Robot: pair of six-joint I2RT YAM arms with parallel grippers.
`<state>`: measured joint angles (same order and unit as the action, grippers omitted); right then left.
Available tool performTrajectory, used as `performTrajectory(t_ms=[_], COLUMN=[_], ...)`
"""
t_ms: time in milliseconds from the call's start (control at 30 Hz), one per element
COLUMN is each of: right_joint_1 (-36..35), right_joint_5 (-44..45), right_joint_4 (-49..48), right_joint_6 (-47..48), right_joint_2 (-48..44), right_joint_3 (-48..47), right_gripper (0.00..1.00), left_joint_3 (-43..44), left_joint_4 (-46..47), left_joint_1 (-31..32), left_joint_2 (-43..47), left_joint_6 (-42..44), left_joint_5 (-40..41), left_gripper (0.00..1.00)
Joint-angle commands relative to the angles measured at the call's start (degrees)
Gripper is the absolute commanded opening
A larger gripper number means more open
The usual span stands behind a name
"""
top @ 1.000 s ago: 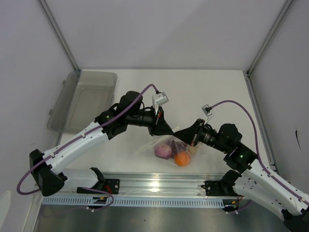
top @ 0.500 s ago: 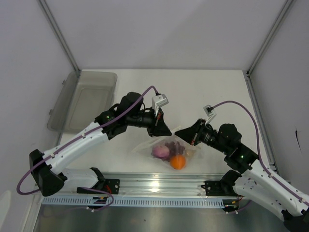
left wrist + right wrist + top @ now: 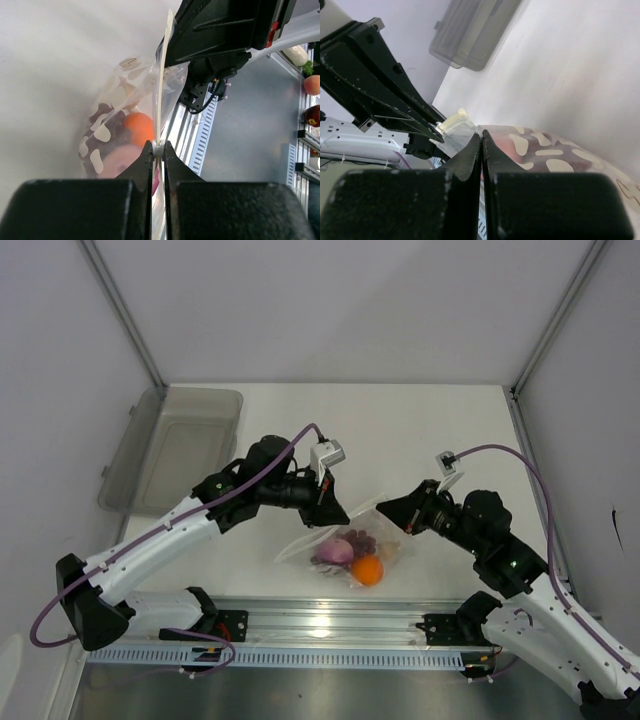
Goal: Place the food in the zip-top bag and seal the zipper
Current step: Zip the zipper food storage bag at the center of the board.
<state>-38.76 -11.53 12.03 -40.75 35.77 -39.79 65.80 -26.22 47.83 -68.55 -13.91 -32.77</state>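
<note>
White table (image 3: 420,430) | bag (image 3: 345,545) contents half-hidden by print | zipper (image 3: 161,95) edge-on

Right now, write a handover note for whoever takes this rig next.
Left gripper: shut on the thin clear zip strip of the small crinkly transparent plastic bag.
Right gripper: shut on the bag's top edge, opposite the left.
Things: the bag is held up between both grippers, its bottom above the white table. The round orange, purple-red onion and dark red berries are inside. Garlic inside too.
Done: those four bagged.
Left: press the zip strip shut along its length; how much is sealed cannot be told.
</note>
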Motion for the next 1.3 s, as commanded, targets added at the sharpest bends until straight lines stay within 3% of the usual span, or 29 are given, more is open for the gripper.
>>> performTrajectory(t_ms=[0, 633, 1267], right_joint_1=[2.29, 10.63, 16.26], right_joint_5=[4.67, 9.6, 14.17], right_joint_4=[1.59, 12.04, 14.42], right_joint_6=[3.22, 10.16, 11.75], right_joint_2=[-0.53, 3.51, 6.68], right_joint_3=[-2.92, -8.9, -10.39], right_gripper=[0.0, 0.0, 0.0], left_joint_3=[-0.59, -2.34, -6.21], left_joint_4=[-2.52, -2.87, -3.93], left_joint_1=[-0.11, -1.16, -2.04], left_joint_2=[2.55, 3.16, 6.06], left_joint_6=[1.26, 1.61, 1.52], left_joint_5=[-0.1, -0.27, 0.52], left_gripper=[0.0, 0.01, 0.01])
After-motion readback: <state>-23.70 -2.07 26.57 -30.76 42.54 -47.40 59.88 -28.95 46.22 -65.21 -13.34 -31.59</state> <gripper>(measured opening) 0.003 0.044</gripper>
